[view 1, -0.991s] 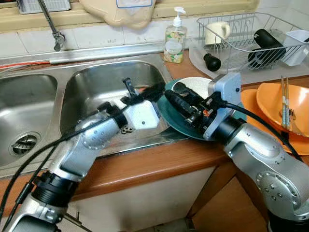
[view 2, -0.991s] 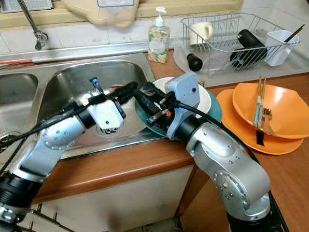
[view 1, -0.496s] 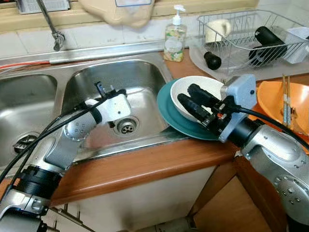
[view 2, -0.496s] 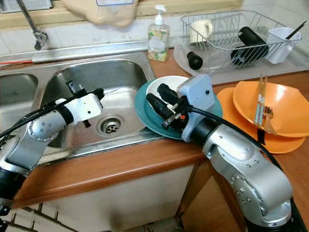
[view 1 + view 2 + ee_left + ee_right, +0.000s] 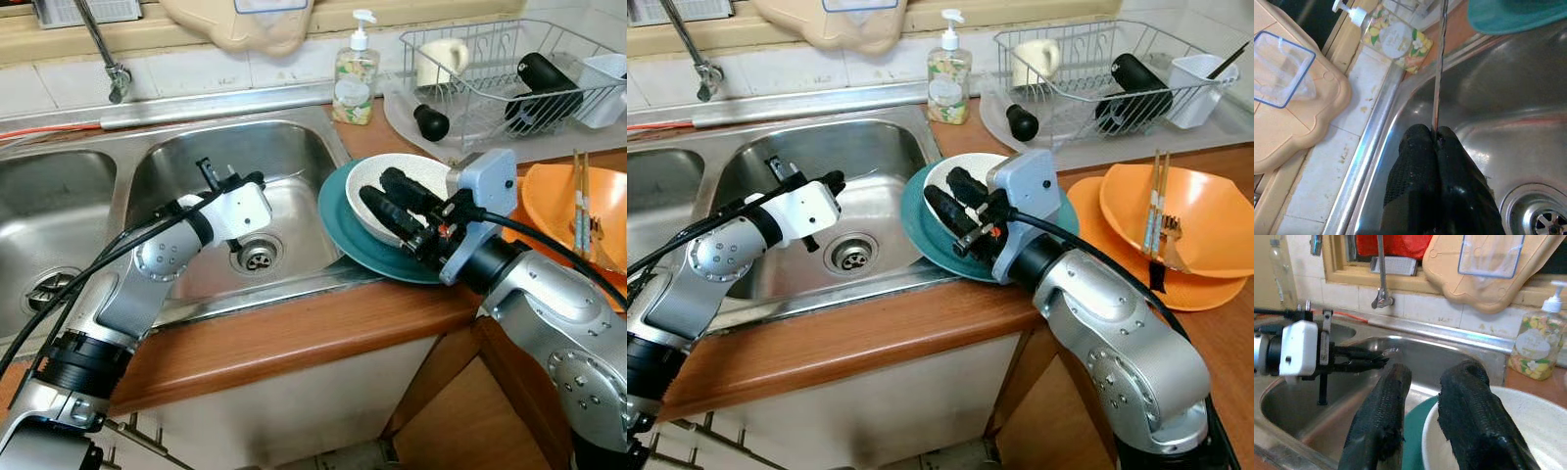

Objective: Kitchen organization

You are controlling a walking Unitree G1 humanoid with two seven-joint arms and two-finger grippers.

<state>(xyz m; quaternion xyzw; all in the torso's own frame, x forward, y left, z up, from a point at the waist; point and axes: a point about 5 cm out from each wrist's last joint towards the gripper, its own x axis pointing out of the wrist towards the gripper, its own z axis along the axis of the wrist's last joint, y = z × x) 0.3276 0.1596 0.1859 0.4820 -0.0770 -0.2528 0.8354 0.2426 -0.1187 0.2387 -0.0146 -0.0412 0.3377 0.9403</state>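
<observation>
Held above the white bowl (image 5: pixel 416 181), the right pincer (image 5: pixel 385 196) is seen with both black ribbed fingers clear of the bowl, over the teal plate (image 5: pixel 343 230) on which the bowl rests. The fingers are parted with nothing between them. The plate is round and glossy and sits at the sink's right edge, partly overhanging the basin. The right arm, silver and jointed, is reached in from the lower right, bent at the elbow, wrist block tilted toward the sink.

Over the stainless steel basin (image 5: pixel 186 162) the left pincer (image 5: pixel 828 183) is held, fingers pressed together on a thin metal rod (image 5: pixel 1439 68), gripped at one end and pointing away toward the soap bottle (image 5: pixel 355 73). The left arm is stretched up from the lower left, forearm angled across the basin above the round drain (image 5: pixel 257 258).

The wooden table (image 5: pixel 294 338) is a warm brown strip in front of the sink. To the right, stacked orange dishes (image 5: pixel 1190 230) carry cutlery, and a wire dish rack (image 5: pixel 509 73) holds a cream mug and a dark bottle. A beige cutting board (image 5: pixel 1484 269) is leaned at the window ledge behind the tap (image 5: pixel 103 49).
</observation>
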